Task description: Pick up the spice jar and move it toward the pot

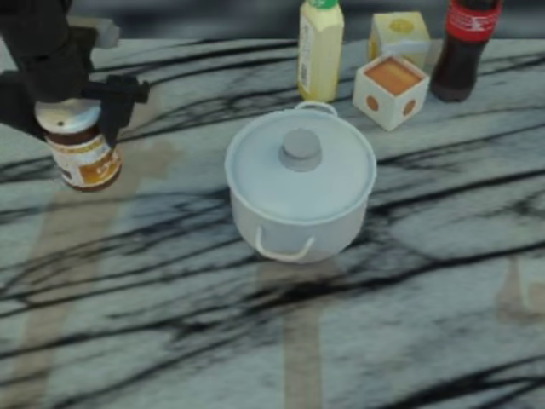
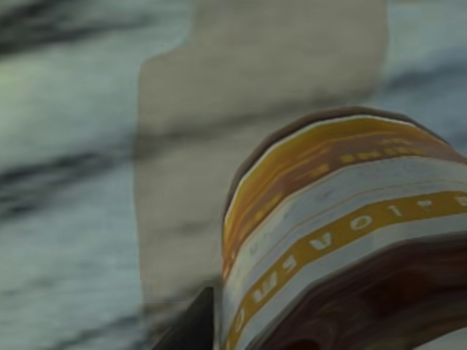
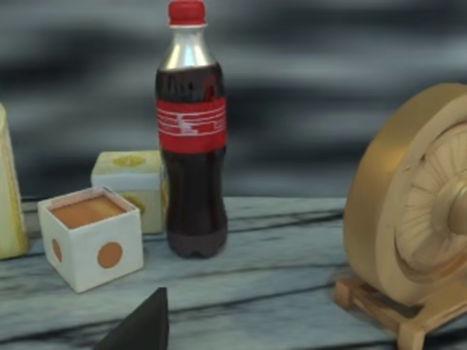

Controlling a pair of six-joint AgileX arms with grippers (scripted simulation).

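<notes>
Hanging tilted at the table's left side, the spice jar (image 1: 83, 145) is pinched at its white cap by the left gripper (image 1: 75, 109), its fingers pressed onto the jar from both sides. Jar is a small cylinder, dark brown contents, white-and-orange label. It sits well apart from the pot (image 1: 300, 189), which stands near the table's centre.

Pot: large, round, white, smooth lid with a grey round knob (image 1: 301, 149) and a loop handle at front and back.

Left wrist view fills with the jar's label (image 2: 343, 219) close up, orange bands with lettering, plus one dark fingertip (image 2: 191, 328) at the edge; marble table (image 2: 66, 182) below.

Behind the pot: tall yellow bottle (image 1: 320, 49) with green cap, a white-and-orange cube box (image 1: 390, 90), a yellowish box (image 1: 399, 36) behind it, and a dark cola bottle (image 1: 463, 49) with red label.

Right wrist view alone shows a golden wheel-shaped object (image 3: 419, 226) on a wooden stand, unseen from above. Only a dark tip of the right gripper (image 3: 142, 324) appears there; its finger state cannot be told.

Table surface (image 1: 426, 281): white marble with black veins.
</notes>
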